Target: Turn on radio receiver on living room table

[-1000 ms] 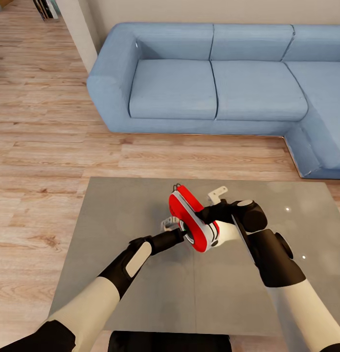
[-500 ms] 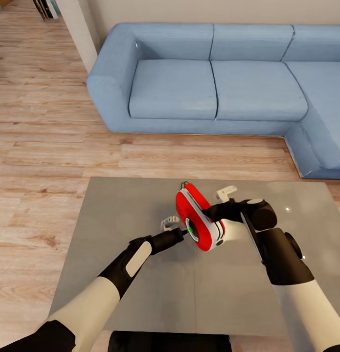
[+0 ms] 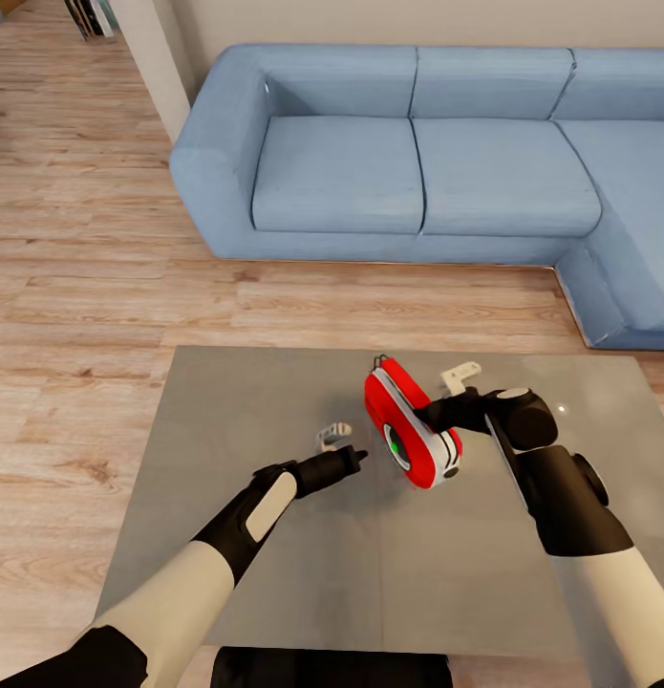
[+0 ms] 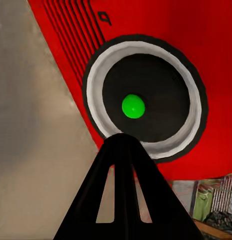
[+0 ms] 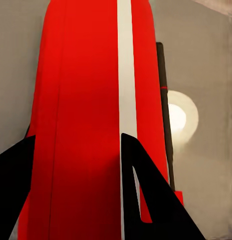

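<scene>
item: small bright red oval radio receiver [image 3: 413, 435], held on edge above the glossy grey table [image 3: 226, 420], pinched by the right gripper [image 3: 444, 413]. change: dial centre now glows green [image 4: 133, 106]; left gripper [image 3: 349, 457], fingers pressed together, now apart from it. radio likely on.

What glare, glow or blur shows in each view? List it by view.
Head view: sharp, with small white glints on the glossy table beside the right gripper. Left wrist view: the radio receiver dial's centre glows green; the left gripper is a black silhouette. Right wrist view: a bright round reflection on the table beside the radio receiver; edges soft.
</scene>
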Motion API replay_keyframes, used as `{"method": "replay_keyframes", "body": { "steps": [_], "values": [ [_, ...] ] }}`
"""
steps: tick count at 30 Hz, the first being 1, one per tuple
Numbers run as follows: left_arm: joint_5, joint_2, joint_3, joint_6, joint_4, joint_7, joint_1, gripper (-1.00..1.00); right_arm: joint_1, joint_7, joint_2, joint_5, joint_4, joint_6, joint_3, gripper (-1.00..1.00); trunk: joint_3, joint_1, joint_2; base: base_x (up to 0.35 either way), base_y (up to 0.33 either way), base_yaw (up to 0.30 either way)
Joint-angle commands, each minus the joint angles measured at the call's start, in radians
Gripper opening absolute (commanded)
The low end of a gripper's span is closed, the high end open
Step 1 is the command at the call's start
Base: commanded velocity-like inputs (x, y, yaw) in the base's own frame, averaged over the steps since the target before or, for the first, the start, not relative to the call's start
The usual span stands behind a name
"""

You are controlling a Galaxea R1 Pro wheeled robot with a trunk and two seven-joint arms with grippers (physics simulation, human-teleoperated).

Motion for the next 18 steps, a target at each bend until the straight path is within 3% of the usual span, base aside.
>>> {"method": "replay_keyframes", "body": {
  "steps": [1, 4, 9, 12, 18],
  "values": [
    [0.0, 0.0, -0.007, 0.0, 0.0, 0.0, 0.0, -1.0, 0.0, 0.001, 0.0, -0.005, -0.001, 0.003, -0.007, -1.0, 0.0, 0.0, 0.0, 0.0, 0.0, 0.0],
    [0.001, 0.0, -0.033, 0.0, 0.0, 0.0, 0.0, -1.0, 0.0, 0.001, -0.002, 0.006, -0.004, 0.003, -0.035, -1.0, 0.0, 0.0, 0.0, 0.0, 0.0, 0.0],
    [0.001, 0.0, -0.045, 0.0, 0.0, 0.0, 0.0, -1.0, 0.0, -0.008, -0.003, 0.011, -0.007, 0.003, -0.069, -1.0, 0.0, 0.0, 0.0, 0.0, 0.0, 0.0],
    [0.001, 0.0, -0.046, 0.0, 0.0, 0.0, 0.0, -1.0, 0.0, -0.071, -0.002, 0.011, -0.014, 0.003, -0.105, -1.0, 0.0, 0.0, 0.0, 0.0, 0.0, 0.0],
    [0.001, 0.0, -0.047, 0.0, 0.002, 0.0, 0.0, -1.0, 0.0, -0.092, -0.001, 0.011, -0.018, 0.003, -0.119, -1.0, 0.0, 0.0, 0.0, 0.0, 0.0, 0.0]
  ]
}}
